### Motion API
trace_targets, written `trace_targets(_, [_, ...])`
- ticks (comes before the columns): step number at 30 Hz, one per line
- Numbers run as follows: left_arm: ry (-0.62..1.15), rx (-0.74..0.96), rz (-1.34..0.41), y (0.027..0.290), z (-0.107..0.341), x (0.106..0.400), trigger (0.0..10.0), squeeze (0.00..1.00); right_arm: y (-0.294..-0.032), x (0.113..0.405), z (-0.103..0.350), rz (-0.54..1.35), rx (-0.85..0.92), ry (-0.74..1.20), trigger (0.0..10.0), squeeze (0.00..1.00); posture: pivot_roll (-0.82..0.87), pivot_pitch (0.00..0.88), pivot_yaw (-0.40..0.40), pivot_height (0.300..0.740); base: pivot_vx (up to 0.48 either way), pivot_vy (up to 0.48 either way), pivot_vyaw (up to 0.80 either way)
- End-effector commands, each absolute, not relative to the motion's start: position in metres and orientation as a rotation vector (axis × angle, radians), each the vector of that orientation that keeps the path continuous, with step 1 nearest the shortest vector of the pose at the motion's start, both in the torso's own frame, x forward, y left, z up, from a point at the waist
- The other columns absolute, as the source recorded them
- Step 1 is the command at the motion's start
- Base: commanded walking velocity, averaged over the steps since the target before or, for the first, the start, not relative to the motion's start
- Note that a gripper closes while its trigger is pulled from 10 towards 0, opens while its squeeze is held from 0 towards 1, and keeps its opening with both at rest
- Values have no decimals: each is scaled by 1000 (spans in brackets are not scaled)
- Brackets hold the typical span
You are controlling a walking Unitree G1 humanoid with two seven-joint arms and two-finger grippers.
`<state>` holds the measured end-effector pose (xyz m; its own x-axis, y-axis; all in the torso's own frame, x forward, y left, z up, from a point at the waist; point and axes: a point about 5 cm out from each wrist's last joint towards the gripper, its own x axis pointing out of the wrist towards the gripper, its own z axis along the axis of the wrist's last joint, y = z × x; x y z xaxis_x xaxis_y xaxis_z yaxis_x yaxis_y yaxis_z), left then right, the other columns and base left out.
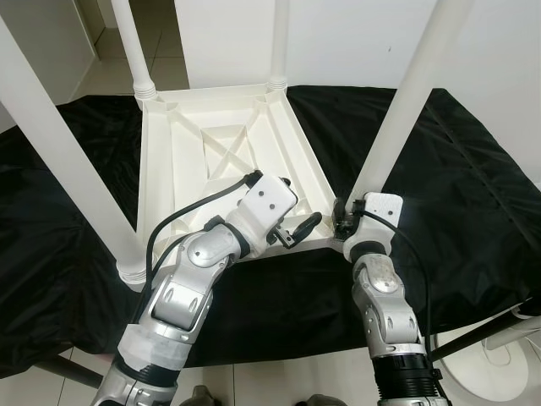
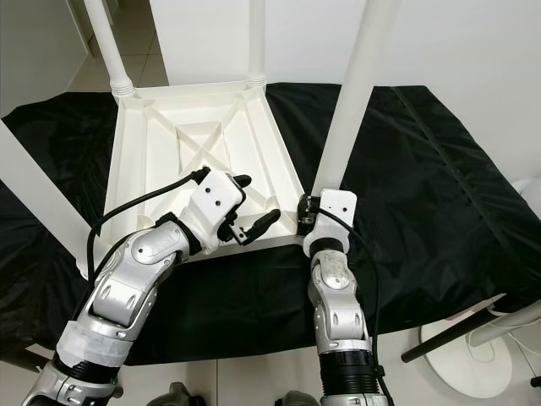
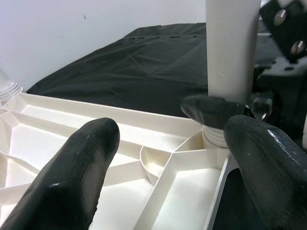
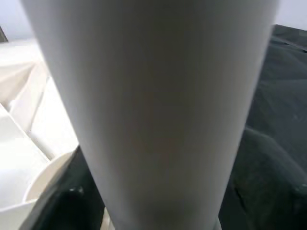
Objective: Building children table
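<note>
A white children's table (image 1: 211,152) lies upside down on a black cloth, its ribbed underside facing up. All its legs stand upright. My right gripper (image 1: 347,222) is shut on the foot of the near right leg (image 1: 406,101), where it enters the corner socket. In the right wrist view that leg (image 4: 153,96) sits between the dark fingers (image 4: 268,182). My left gripper (image 1: 297,207) hovers open over the table's near edge, just left of that corner, holding nothing. In the left wrist view the leg (image 3: 232,48) stands beyond its right finger.
The black cloth (image 1: 473,169) covers a low platform around the table. The near left leg (image 1: 68,161) rises close to my left arm. A white round base (image 1: 490,372) lies on the floor at the right, near a dark leg of the platform.
</note>
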<state>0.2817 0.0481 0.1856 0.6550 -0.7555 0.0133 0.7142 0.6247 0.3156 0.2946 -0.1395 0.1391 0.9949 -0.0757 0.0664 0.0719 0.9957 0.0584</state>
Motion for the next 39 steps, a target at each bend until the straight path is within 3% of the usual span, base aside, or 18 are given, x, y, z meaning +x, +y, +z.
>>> trace_targets(1, [-157, 296, -769, 51, 186, 286, 10000, 0, -143, 293, 142, -59, 61, -83, 10000, 1000, -126, 0, 29, 740, 0, 0, 0])
trace_targets(5, [-164, 292, -782, 48, 185, 284, 10000, 0, -167, 295, 143, 99, 0, -58, 10000, 1000, -136, 0, 18, 740, 0, 0, 0])
trace_targets(8, [-164, 291, -788, 46, 184, 283, 10000, 0, -169, 295, 143, 190, -24, -50, 10000, 1000, -138, 0, 18, 740, 0, 0, 0])
trace_targets(9, [-165, 291, -790, 45, 184, 282, 10000, 0, -170, 295, 143, 243, -41, -47, 10000, 0, -136, 0, 16, 740, 0, 0, 0])
trace_targets(12, [-163, 292, -795, 45, 184, 282, 10000, 0, -172, 294, 146, 283, -93, -72, 10000, 0, -135, 0, 16, 740, 0, 0, 0])
trace_targets(17, [-158, 325, -845, 37, 184, 279, 10000, 0, -178, 303, 152, 528, -93, -75, 10000, 0, -115, 0, 3, 740, 0, 0, 0])
trace_targets(25, [-125, 332, -838, 39, 184, 284, 10000, 0, -177, 316, 149, 671, -172, -38, 10000, 0, -111, 0, 3, 740, 0, 0, 0])
trace_targets(26, [-111, 319, -838, 41, 183, 284, 10000, 0, -176, 318, 147, 695, -185, -26, 5333, 0, -108, 0, 3, 740, 0, 0, 0])
trace_targets(29, [-104, 311, -838, 43, 182, 283, 10000, 0, -176, 320, 145, 707, -193, -19, 4745, 0, -105, 0, 2, 740, 0, 0, 0])
trace_targets(30, [-98, 313, -837, 44, 181, 282, 10000, 0, -176, 321, 144, 720, -195, -12, 3373, 0, -99, 1, -1, 740, 0, 0, 0])
trace_targets(31, [-94, 314, -835, 45, 180, 281, 10000, 0, -176, 322, 141, 735, -198, -5, 0, 0, -96, 5, -1, 740, 0, 0, 0])
trace_targets(39, [-87, 316, -819, 47, 180, 280, 10000, 0, -175, 319, 128, 734, -189, 36, 0, 0, -86, 26, -4, 740, 0, 0, 0])
